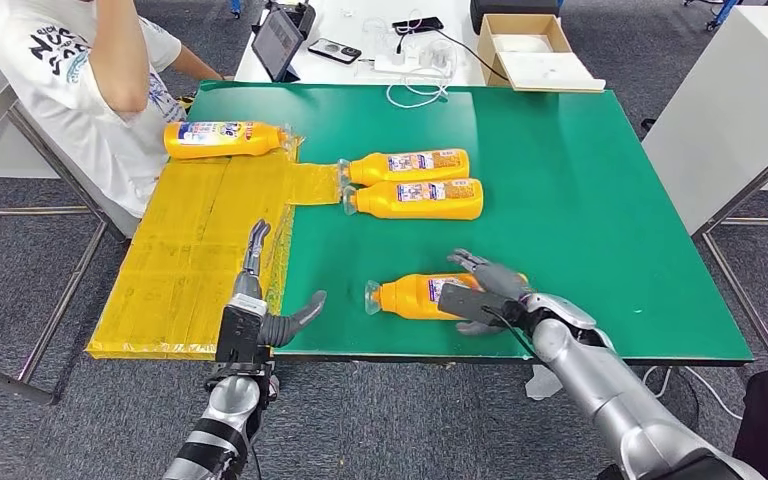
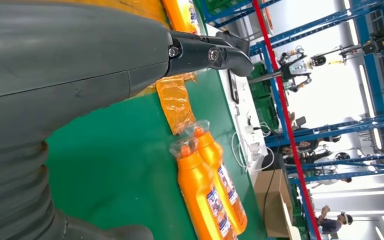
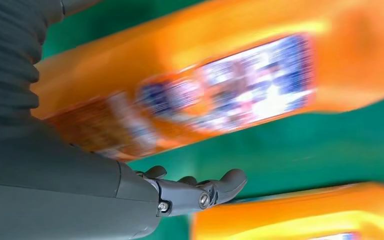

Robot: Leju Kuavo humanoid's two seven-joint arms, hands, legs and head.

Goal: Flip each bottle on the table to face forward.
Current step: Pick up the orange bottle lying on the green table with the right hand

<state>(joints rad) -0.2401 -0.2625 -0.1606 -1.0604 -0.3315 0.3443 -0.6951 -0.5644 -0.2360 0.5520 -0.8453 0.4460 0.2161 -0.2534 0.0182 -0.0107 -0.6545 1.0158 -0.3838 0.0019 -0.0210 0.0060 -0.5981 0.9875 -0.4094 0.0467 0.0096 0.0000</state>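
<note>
I'm watching my right hand [image 1: 490,292] moving just over the nearest orange bottle [image 1: 415,296] at the green table [image 1: 580,200] front edge, its fingers open and not gripping, left hand [image 1: 260,300] hovering spread and empty, three more bottles [image 1: 415,183] lying beyond, label print too blurred for reading.

Bright, even overhead light; soft faint shadows on the worktop [image 1: 580,200]. Right wrist view: bottle [image 3: 220,90] beside the robot hand [image 3: 190,192] motion-blurred. Left wrist background window glare
</note>
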